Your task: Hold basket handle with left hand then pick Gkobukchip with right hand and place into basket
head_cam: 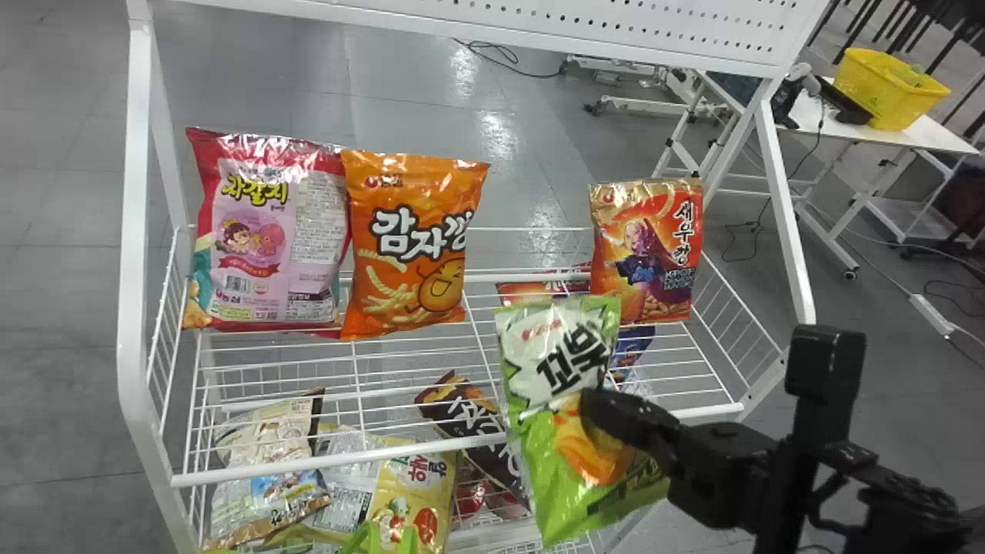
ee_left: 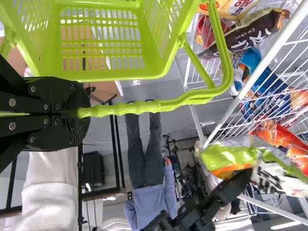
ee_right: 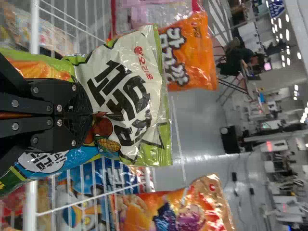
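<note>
While handle (ee_left: 144,107) is clasped by left gripper (ee_left: 83,112), picked bag (head_cam: 554,462), pinched by right gripper (ee_right: 90,113), must be carried to basket (ee_left: 110,75).

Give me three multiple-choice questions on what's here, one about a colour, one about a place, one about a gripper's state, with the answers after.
1. What colour is the task's basket?
A. Red
B. Lime green
C. Black

2. Where is the Gkobukchip?
A. Inside the basket
B. On the floor
C. In the right gripper

3. How does the left gripper stand to the basket handle?
A. Shut on it
B. Open, beside it
C. Open, around it

Answers:
1. B: its rim and slotted walls are lime green in the left wrist view.
2. C: the right wrist view shows the bag pinched in that gripper.
3. A: the handle runs out from between its closed fingers.
</note>
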You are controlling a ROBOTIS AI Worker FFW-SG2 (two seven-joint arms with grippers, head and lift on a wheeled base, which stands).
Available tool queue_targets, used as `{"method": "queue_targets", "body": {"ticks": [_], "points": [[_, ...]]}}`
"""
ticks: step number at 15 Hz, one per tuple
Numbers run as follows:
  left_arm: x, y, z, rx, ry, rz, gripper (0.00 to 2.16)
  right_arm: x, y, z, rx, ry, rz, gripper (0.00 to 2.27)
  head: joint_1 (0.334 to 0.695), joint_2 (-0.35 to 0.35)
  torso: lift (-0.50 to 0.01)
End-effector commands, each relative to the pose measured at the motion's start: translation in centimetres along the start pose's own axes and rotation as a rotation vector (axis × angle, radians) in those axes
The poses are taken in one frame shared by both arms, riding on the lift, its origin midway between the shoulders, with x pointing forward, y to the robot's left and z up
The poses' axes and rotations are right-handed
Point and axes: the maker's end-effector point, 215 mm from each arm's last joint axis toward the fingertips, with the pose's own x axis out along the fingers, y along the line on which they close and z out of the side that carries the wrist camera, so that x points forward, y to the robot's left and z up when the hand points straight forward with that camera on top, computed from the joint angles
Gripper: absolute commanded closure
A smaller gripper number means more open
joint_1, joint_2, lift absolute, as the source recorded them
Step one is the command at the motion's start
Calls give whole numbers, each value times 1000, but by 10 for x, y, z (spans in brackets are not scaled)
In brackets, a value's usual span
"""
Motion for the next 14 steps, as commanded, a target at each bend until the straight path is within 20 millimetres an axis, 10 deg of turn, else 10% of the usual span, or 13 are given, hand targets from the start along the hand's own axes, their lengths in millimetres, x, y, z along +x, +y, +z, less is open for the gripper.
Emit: {"method": "queue_targets", "body": {"ticks": [1, 7, 14], "points": [[1, -4, 0, 4, 1, -7, 2118, -17, 20, -45, 43, 136, 66, 1504, 695, -350, -32], [4, -8, -1, 22, 7, 1, 2118, -52, 49, -145, 131, 457, 145, 1504, 695, -350, -32], [11, -10, -2, 26, 22, -9, 2118, -54, 91, -197, 157, 590, 255, 1501, 695, -350, -32]]}}
